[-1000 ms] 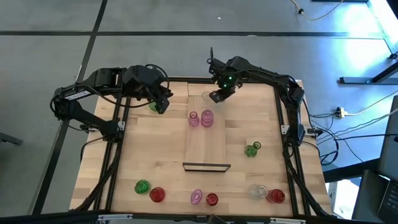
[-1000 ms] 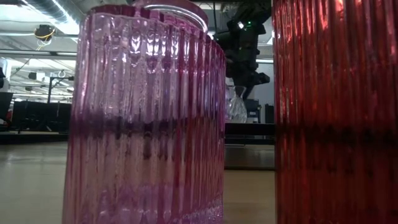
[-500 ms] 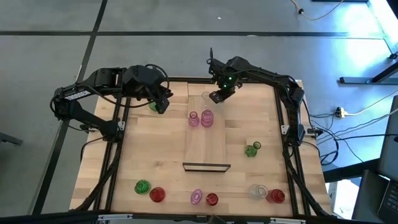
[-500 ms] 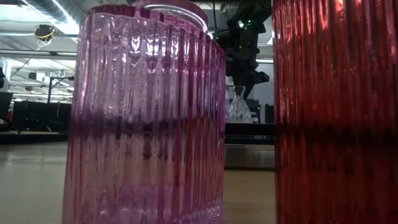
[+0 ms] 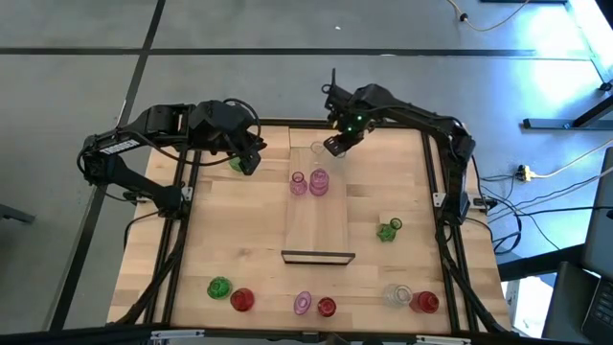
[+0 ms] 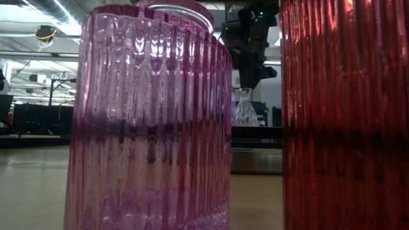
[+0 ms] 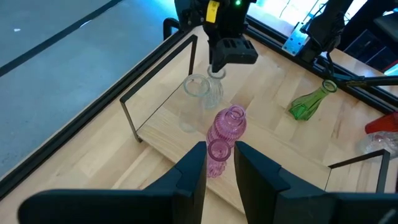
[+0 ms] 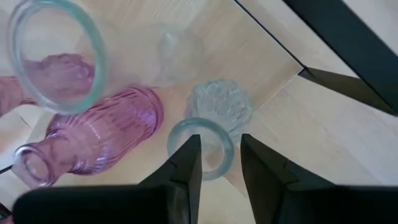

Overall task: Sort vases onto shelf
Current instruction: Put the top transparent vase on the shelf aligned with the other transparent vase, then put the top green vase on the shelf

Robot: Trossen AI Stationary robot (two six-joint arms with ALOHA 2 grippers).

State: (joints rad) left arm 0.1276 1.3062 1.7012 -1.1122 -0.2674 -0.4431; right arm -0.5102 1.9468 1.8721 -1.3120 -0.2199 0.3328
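Table [image 5: 230, 249] carries the shelf [image 5: 318, 225] down its middle, so both arms can reach it. Your right gripper [image 5: 334, 146] hangs over the shelf's far end, jaws narrow w/ nothing between them. The clear vase [image 6: 243, 108] stands upright directly below the jaws, looks set down. Black end frame is close beyond the jaws and two pink vases [image 5: 319, 182] are just beside, so straight up is your free room. Left gripper [image 5: 251, 161] waits off the shelf, jaws narrow, empty.
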